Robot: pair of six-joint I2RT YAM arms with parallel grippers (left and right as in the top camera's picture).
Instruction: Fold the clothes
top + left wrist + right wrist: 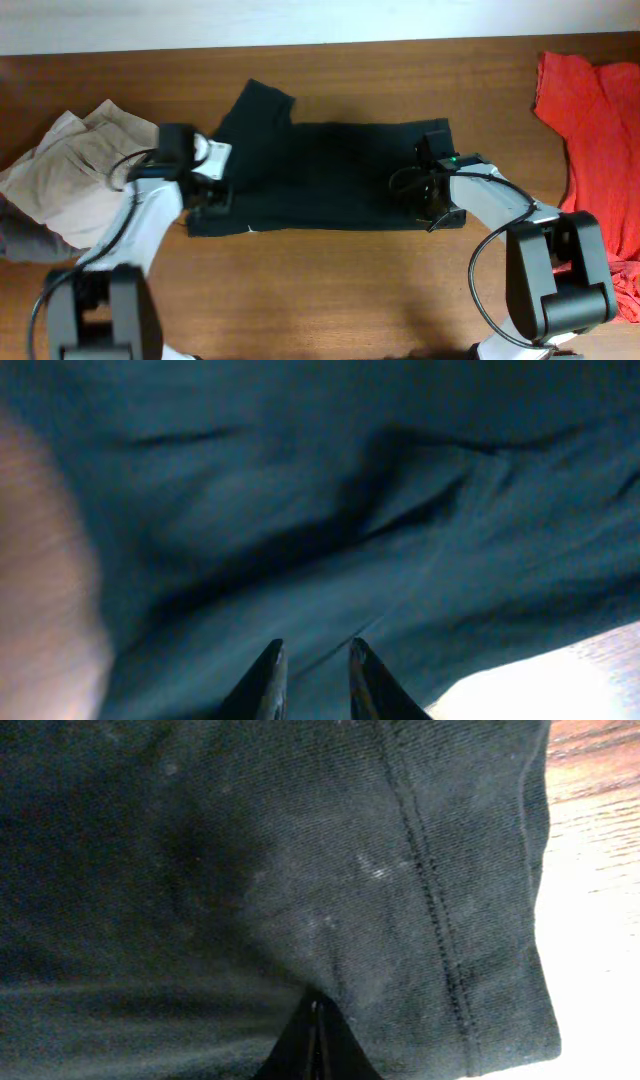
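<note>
Overhead: a black T-shirt [330, 175] lay spread across the middle of the brown surface [330, 290], with the left jaws at its 8 o'clock corner and the right jaws at its 4 o'clock corner.

Left wrist: the jaws stood slightly apart with nothing seen between them, dark cloth just beyond.

Right wrist: the jaws were closed tight, apparently pinching the T-shirt [300, 870] beside its hem seam.

A tidy fold probably needed the left corner gripped too, then both corners lifted evenly.
</note>
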